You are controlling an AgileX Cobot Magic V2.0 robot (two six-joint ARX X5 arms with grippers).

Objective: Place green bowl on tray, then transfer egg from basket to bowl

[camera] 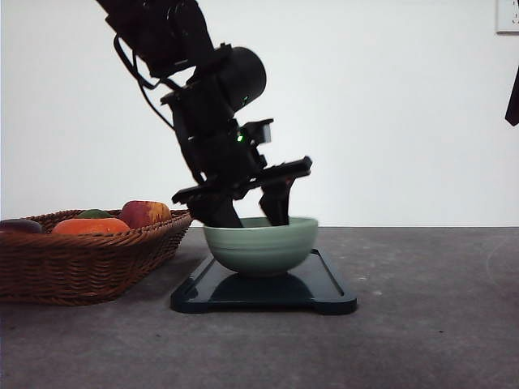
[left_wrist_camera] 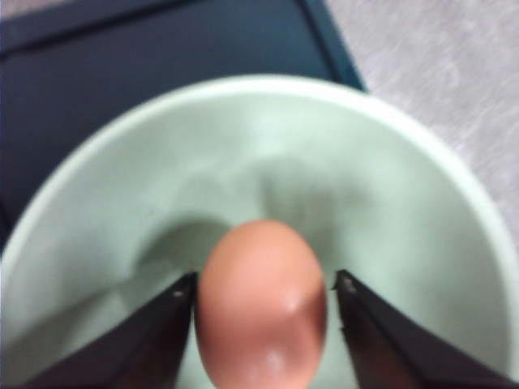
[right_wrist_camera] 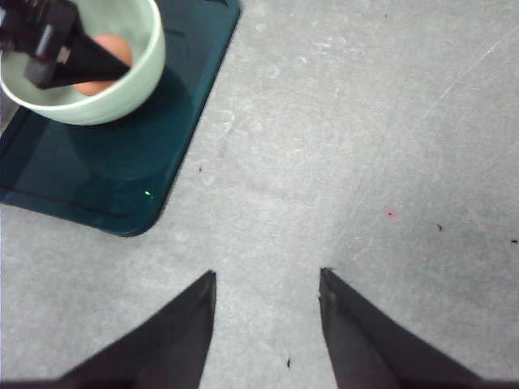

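The green bowl (camera: 261, 243) stands on the dark tray (camera: 324, 292) in the middle of the table. My left gripper (camera: 253, 212) reaches down into the bowl. The brown egg (left_wrist_camera: 261, 304) lies between its fingers inside the green bowl (left_wrist_camera: 389, 211). A thin gap shows between the egg and one fingertip (left_wrist_camera: 345, 284), so the jaws stand slightly wider than the egg. The basket (camera: 81, 255) sits to the left of the tray. My right gripper (right_wrist_camera: 268, 279) hangs open over bare table to the right of the tray (right_wrist_camera: 122, 162), where the egg (right_wrist_camera: 109, 50) shows in the bowl (right_wrist_camera: 122, 97).
The basket holds a reddish apple (camera: 144, 213), an orange fruit (camera: 89, 226), something green (camera: 94, 214) and a dark item (camera: 18, 225). Grey tabletop (camera: 422, 308) stretches to the right of the tray. A white wall (camera: 389, 121) stands behind.
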